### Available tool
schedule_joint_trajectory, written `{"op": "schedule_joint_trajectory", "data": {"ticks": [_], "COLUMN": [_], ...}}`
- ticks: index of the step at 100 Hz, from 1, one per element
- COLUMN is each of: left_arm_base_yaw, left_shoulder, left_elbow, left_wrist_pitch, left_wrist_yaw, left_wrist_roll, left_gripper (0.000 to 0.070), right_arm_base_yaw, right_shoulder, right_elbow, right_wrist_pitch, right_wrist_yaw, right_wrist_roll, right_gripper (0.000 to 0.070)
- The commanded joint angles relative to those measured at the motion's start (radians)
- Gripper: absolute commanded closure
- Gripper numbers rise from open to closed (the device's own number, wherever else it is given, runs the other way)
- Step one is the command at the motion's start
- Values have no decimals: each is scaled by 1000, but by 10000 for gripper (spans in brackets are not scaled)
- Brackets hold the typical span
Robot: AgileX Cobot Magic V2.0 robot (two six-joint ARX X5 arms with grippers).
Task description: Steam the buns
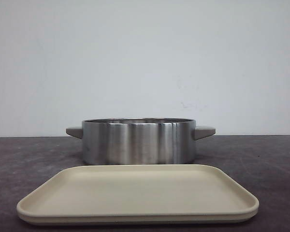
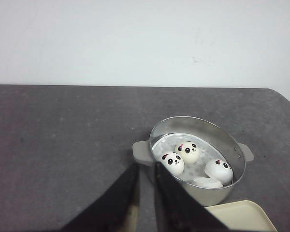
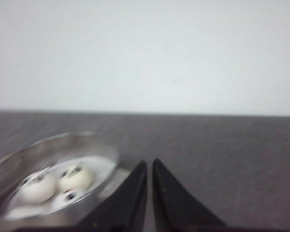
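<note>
Four white panda-face buns lie inside a steel pot [image 2: 230, 143] with grey handles. In the left wrist view they are one bun [image 2: 172, 163], a second [image 2: 187, 151], a third [image 2: 219, 170] and a fourth lying face-down [image 2: 207, 182]. My left gripper [image 2: 145, 166] hangs above the table just beside the pot's near handle, fingers close together and empty. My right gripper [image 3: 149, 162] is on the pot's other side, shut and empty; its blurred view shows the pot [image 3: 53, 140] and the buns [image 3: 75, 178]. In the front view the pot [image 1: 138, 141] hides the buns, and no gripper shows.
A flat beige tray [image 1: 135, 193] with nothing on it lies on the dark table in front of the pot; its corner shows in the left wrist view [image 2: 239, 215]. A white wall stands behind the table.
</note>
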Motion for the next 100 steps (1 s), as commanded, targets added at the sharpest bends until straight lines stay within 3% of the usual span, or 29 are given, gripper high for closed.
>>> {"op": "schedule_joint_trajectory", "data": {"ticks": [1,24,42,73,100], "left_arm_base_yaw": [-6,-6,-6,-6,-6], "left_shoulder": [5,5,5,5,5], "left_elbow": [13,13,13,13,13], "left_wrist_pitch": [13,13,15,15,15], "left_wrist_yaw": [-6,-6,-6,-6,-6], "left_wrist_roll": [0,0,0,0,0], "left_gripper": [685,685,685,685,685], "right_arm_base_yaw": [-29,-153,-215,-224,-220], "right_shoulder": [-40,-171,-181,-181,-181], "right_elbow": [-79,-252,-252,-252,-252], "right_wrist_pitch": [26,21,-114,-161,-143], "right_wrist_yaw": [0,-74,-72,-52,-79], "right_wrist_roll": [-10,-16,-42,-123,-123], "right_gripper": [687,687,688,687,687]}}
